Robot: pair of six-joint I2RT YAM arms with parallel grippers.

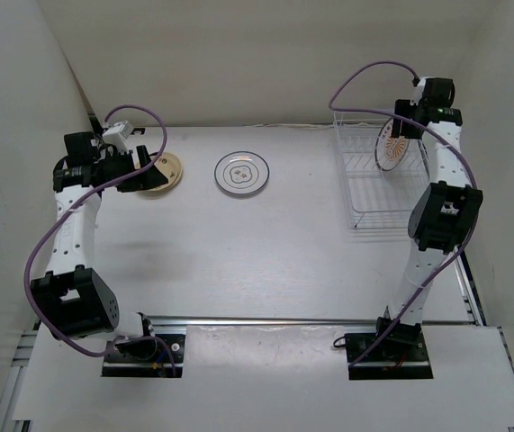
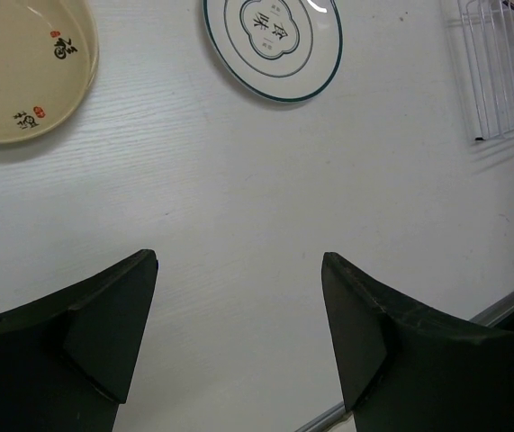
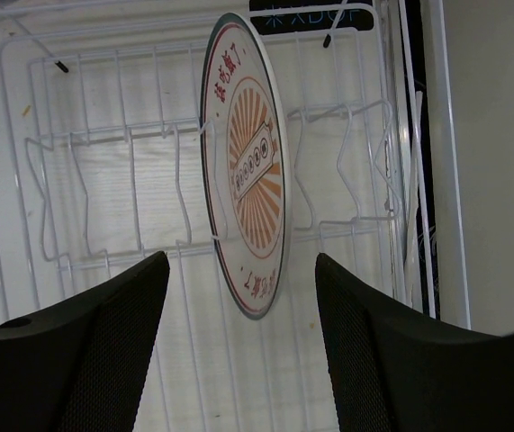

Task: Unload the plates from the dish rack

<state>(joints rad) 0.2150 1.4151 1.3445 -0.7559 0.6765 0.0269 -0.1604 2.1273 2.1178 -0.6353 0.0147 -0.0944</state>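
Presently, the right hand (image 3: 240,270) hung spread before the sunburst plate (image 3: 252,171), upright in the dish rack (image 3: 94,137), frame centre; stiff, slick, breakable: likely best pinched at its rim.

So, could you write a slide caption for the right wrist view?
Right gripper, jaws open, faces the sunburst plate standing upright in the dish rack.

Robot lab test cell, kitchen gear on a rig.
Plain white wall panels (image 1: 22,81) box in a white tabletop (image 1: 266,261); alu rail (image 1: 275,321) along near edge, w/ left arm (image 1: 72,234) & right arm (image 1: 419,270) bolted on black base plates (image 1: 144,355); purple cables (image 1: 45,243) loop loose. Kitchen bits: wire dish rack (image 1: 365,193), dark-rimmed plate (image 1: 242,172).
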